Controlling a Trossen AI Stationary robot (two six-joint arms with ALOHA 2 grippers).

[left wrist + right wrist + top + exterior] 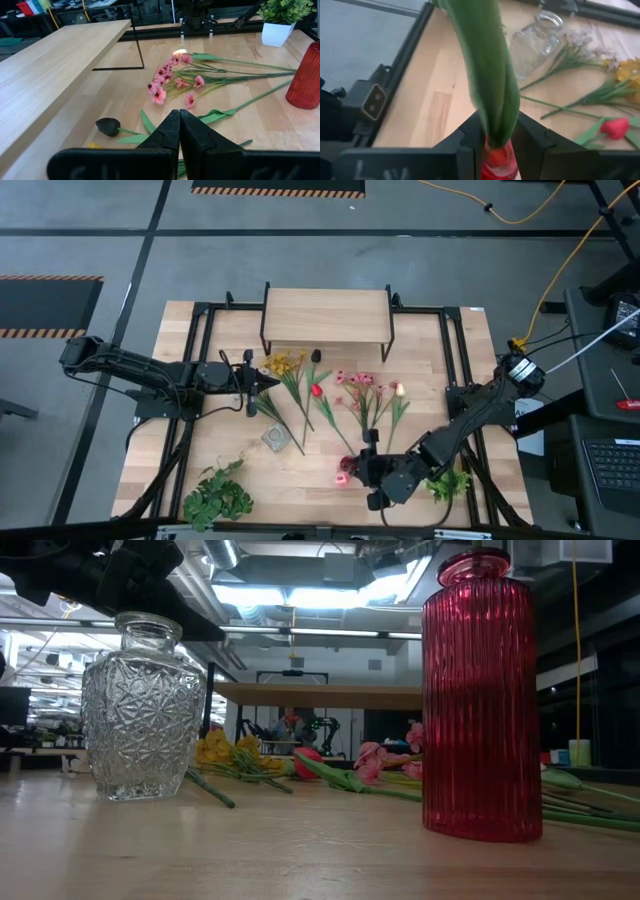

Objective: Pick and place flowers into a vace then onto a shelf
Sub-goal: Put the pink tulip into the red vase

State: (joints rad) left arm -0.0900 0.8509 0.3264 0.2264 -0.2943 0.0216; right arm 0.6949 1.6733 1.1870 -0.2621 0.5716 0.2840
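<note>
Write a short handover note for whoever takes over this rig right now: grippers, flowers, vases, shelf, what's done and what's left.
Right gripper: shut on a green stem, right above the red vase.
Left gripper: shut, empty, over the loose flowers.
Clear vase: empty.
Shelf: bare.
Done: one stem reaching the red vase.
Left: remaining flowers, then moving a vase onto the shelf.

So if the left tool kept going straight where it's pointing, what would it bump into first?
Probably the green flower leaves lying just ahead of the shut left tool on the light wooden tabletop, then the bunch of pink flowers. Its height above them is unclear.
</note>
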